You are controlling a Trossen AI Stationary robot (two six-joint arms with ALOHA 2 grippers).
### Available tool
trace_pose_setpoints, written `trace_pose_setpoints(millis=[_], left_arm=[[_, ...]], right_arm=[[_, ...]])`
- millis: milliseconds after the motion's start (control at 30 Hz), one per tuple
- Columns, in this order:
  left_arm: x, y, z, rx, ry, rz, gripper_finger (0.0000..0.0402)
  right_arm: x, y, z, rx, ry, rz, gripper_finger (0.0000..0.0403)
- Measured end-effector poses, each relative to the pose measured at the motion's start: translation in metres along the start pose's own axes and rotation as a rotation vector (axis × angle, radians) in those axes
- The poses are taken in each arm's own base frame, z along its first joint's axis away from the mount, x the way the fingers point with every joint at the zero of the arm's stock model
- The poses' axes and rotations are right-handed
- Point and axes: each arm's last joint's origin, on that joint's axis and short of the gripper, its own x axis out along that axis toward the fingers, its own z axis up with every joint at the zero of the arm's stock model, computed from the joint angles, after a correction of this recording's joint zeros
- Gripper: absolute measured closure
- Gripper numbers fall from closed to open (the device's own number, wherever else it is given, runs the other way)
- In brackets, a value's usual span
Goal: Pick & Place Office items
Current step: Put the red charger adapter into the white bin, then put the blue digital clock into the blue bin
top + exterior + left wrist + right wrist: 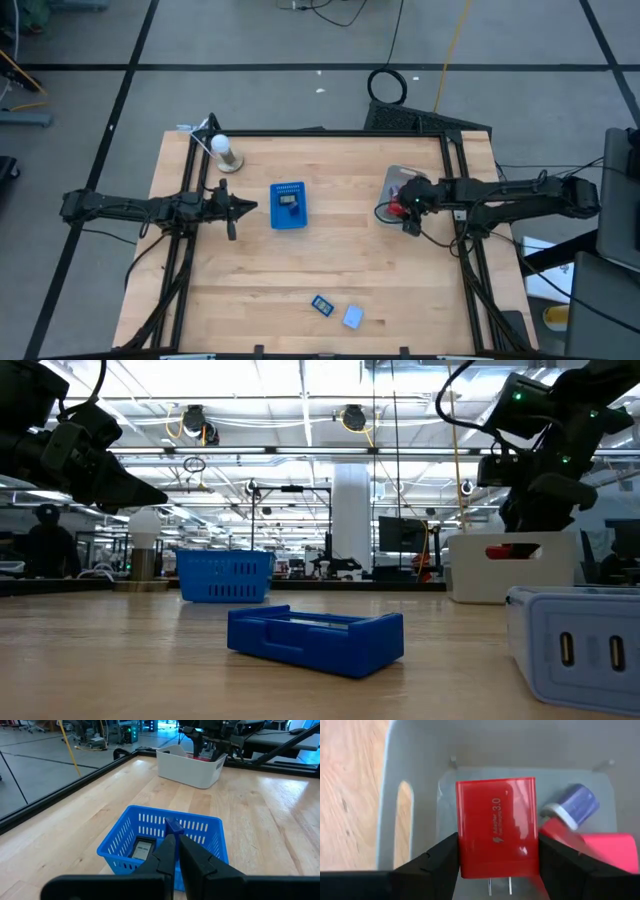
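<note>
Flanking a red charger (496, 827) over the grey bin (415, 755), right gripper (496, 857) fingers (432, 862) spread at its sides; contact hard to make out. Long axis along the fingers, prongs toward the wrist. Beside it in the bin, a purple-capped piece (575, 802) and another red piece (605, 851), cut off. Pressed together above the blue tray (289, 206), left gripper (248, 207) fingers.

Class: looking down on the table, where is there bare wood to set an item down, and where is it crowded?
Bare wood: between the blue basket and the grey bin, and between the basket and the two blue pieces near the front edge. Crowded: inside the bin, where the right gripper holds a red charger.
</note>
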Motion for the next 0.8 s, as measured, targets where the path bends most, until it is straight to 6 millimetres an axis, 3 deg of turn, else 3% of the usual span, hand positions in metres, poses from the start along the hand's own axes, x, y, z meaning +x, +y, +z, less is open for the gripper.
trace_pose_setpoints(millis=[167,333,600,800], left_arm=[[0.0,0.0,0.0,0.001,0.0,0.0,0.038],[0.0,0.0,0.0,0.001,0.0,0.0,0.038],[0.0,0.0,0.0,0.002,0.001,0.0,0.038],[0.0,0.0,0.0,0.004,0.004,0.001,0.038]], right_arm=[[-0.002,0.0,0.004,-0.002,-0.055,0.001,0.0092],[-0.01,0.0,0.007,0.006,-0.127,0.01,0.0065],[-0.044,-0.002,0.014,0.003,-0.411,0.037,0.0103],[-0.081,-0.005,0.011,-0.049,-0.68,0.042,0.017]])
